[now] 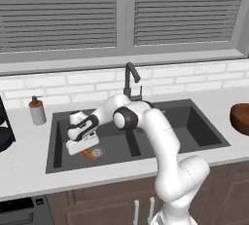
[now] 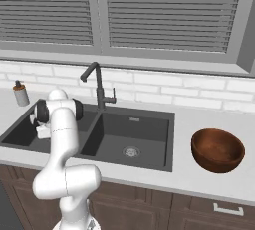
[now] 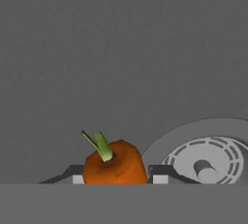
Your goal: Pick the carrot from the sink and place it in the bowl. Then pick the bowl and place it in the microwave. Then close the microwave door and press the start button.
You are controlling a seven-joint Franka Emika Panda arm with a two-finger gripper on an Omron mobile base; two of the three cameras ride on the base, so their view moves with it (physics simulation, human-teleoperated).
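Flanking carrot (image 3: 115,164), pincer (image 3: 115,177) beside drain (image 3: 208,162).

Orange carrot (image 3: 115,165) with green stem — dark grey sink (image 1: 204,131) — reddish-brown bowl (image 2: 217,150)

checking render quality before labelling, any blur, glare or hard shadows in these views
Left base view: flat, even light, no glare; the carrot by the gripper is small but sharp. Right base view: soft shading inside the bowl, no hard shadows. Hand view: carrot crisp, slightly blocky edges, sink floor plain grey.
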